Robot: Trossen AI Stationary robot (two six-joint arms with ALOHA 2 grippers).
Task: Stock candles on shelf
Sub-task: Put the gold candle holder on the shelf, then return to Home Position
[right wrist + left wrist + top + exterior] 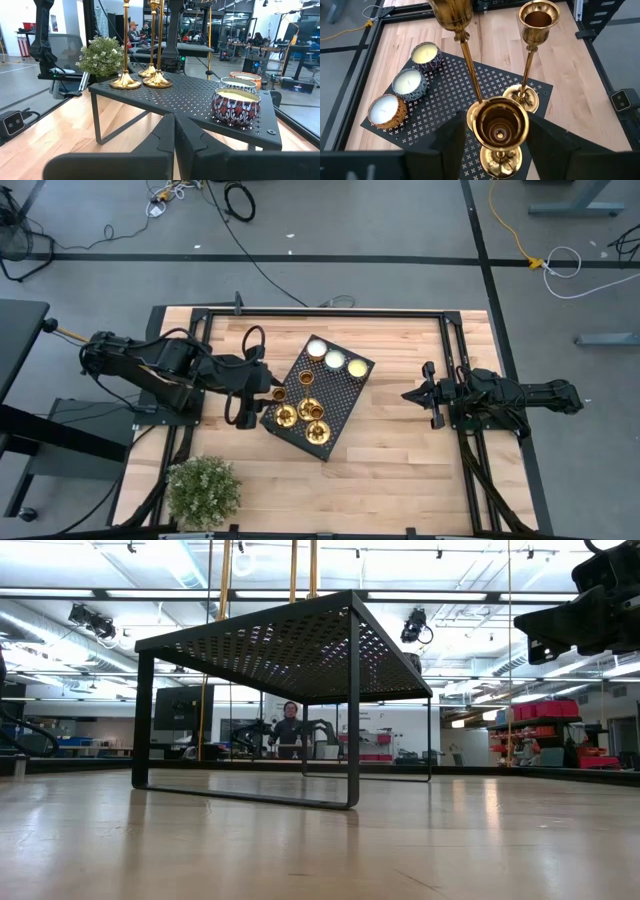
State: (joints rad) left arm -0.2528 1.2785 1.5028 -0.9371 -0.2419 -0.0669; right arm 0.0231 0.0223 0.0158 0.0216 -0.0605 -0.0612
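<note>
Three slim gold candlesticks stand upright on their round bases at the near-left end of the black perforated shelf (340, 395). In the left wrist view, one candlestick (498, 131) stands with its empty cup between the fingers of my left gripper (498, 125). The gripper is open, with a finger close on each side of the cup, and I see no touch. The other two candlesticks (527, 60) (467, 55) stand just beyond. My right gripper (174, 131) is shut and level at the table's right side, clear of the shelf (195, 97).
Three jar candles (335, 359) sit in a row on the shelf's far-right end. A bushy green plant (203, 490) stands at the table's near-left corner. Bare wood lies between the shelf and my right gripper (408, 394). A person stands in the room beyond (289, 725).
</note>
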